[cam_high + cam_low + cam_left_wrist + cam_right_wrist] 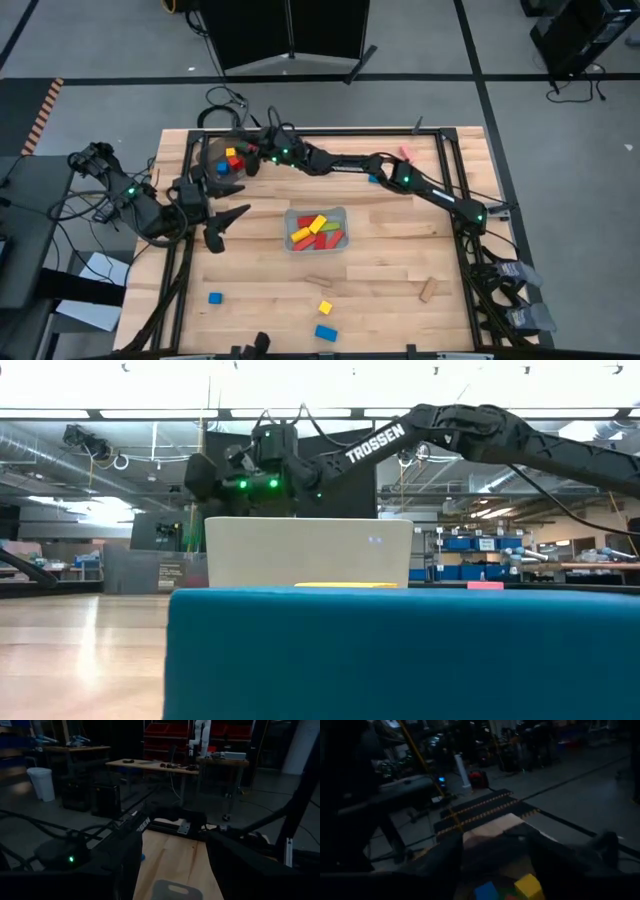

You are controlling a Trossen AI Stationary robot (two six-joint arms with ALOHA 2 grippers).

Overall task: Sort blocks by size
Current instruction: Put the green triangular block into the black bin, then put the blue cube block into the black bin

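The left gripper hung open and empty at centre left of the wooden table. At upper left the right gripper hovered open over the bowl of blocks. The centre tray held bars; loose blocks lay below. Grey floor surrounded the table.

Grey floor crossed by black lines; ceiling strip lights glow.

Both wrist views dim and murky; overhead view evenly lit.
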